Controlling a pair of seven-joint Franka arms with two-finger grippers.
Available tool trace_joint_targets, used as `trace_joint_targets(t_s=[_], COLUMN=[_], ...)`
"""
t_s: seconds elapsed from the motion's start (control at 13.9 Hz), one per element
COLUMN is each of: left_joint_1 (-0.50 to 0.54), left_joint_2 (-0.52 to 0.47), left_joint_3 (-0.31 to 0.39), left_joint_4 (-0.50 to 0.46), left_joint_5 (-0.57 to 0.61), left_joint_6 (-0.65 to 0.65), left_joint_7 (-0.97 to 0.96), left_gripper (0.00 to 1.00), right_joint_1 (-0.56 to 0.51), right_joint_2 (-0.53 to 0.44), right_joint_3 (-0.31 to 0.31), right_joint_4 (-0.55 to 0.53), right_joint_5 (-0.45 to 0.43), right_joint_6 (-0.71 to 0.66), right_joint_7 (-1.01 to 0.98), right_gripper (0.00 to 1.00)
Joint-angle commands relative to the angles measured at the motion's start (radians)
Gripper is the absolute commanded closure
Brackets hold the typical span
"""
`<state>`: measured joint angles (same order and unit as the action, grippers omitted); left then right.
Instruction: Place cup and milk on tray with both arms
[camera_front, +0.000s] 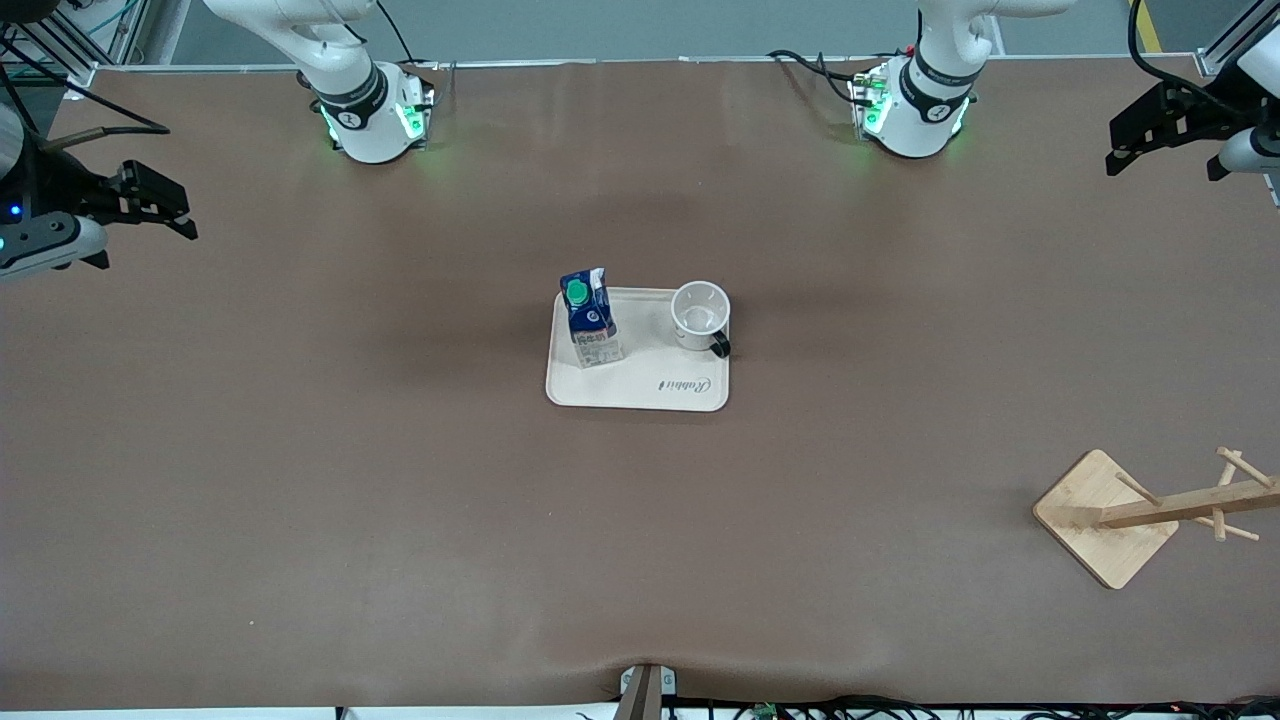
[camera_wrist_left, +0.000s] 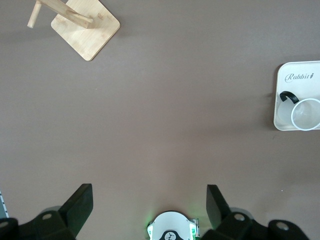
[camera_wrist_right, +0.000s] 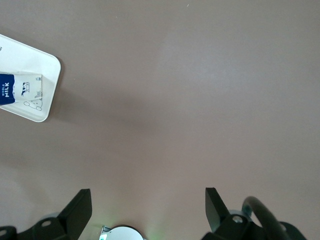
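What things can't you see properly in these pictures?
- The cup's face drawing: front view looks down from above; left wrist view's edge cuts the cup.
- The bear drawing on the tray: the milk carton covers it in the front view.
- Wooden stand: its post is cut by the edge in both views.

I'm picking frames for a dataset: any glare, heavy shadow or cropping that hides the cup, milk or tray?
Front view: even light, soft shadows, cup, milk and tray all sharp and whole. Left wrist view: the frame edge cuts off the tray and cup, milk not shown. Right wrist view: only a tray corner and part of the milk; mild bright patch on the table.
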<state>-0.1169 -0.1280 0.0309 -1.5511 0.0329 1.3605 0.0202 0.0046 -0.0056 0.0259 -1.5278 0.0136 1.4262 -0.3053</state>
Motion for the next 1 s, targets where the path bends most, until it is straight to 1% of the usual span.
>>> trace_joint_targets(t_s=[0.0, 0.07, 0.14, 0.22, 0.29, 0.43, 0.57, 0.65, 0.72, 0.86, 0.93], left_joint_1=[-0.004, -0.001, 0.0, -0.004, -0.006, -0.001, 0.0, 0.002, 0.005, 0.006, 0.011], left_joint_2=[-0.022, -0.022, -0.021, -0.01, -0.01, -0.007, 0.008, 0.013, 0.013, 0.013, 0.013], left_joint_3=[-0.037, -0.048, -0.049, -0.049, -0.049, -0.049, -0.048, -0.048, -0.046, -0.04, -0.039], left_joint_4=[-0.041, -0.044, -0.043, -0.032, -0.032, -0.03, -0.003, 0.008, 0.008, 0.008, 0.008], left_joint_5=[0.004, 0.004, 0.004, 0.004, 0.004, 0.009, 0.012, 0.013, 0.01, 0.01, 0.01], left_joint_6=[0.035, 0.034, 0.034, 0.032, 0.032, 0.032, 0.032, 0.032, 0.032, 0.031, 0.029], left_joint_7=[-0.048, -0.069, -0.069, -0.059, -0.06, -0.063, -0.063, -0.059, -0.054, -0.051, -0.051], left_gripper=[0.0, 0.0, 0.0, 0.0, 0.0, 0.0, 0.0, 0.0, 0.0, 0.0, 0.0], right_joint_1=[-0.029, -0.059, -0.105, -0.133, -0.138, -0.138, -0.132, -0.112, -0.065, 0.032, 0.038], right_joint_2=[-0.011, -0.014, -0.019, -0.019, -0.02, -0.028, -0.028, -0.028, -0.028, -0.028, -0.028], right_joint_3=[-0.011, 0.002, 0.043, 0.078, 0.089, 0.083, 0.075, 0.053, 0.01, -0.094, -0.104], right_joint_4=[-0.011, -0.026, -0.028, -0.025, -0.025, -0.029, -0.029, -0.028, -0.028, -0.031, -0.031], right_joint_5=[-0.001, 0.009, 0.037, 0.045, 0.045, 0.046, 0.045, 0.045, 0.045, 0.045, 0.046], right_joint_6=[-0.015, -0.01, -0.007, -0.006, -0.007, -0.013, -0.016, -0.016, -0.016, -0.016, -0.015], right_joint_7=[-0.003, -0.003, -0.005, -0.005, -0.005, -0.003, -0.003, -0.003, -0.003, -0.003, -0.003], right_gripper=[0.0, 0.0, 0.0, 0.0, 0.0, 0.0, 0.0, 0.0, 0.0, 0.0, 0.0])
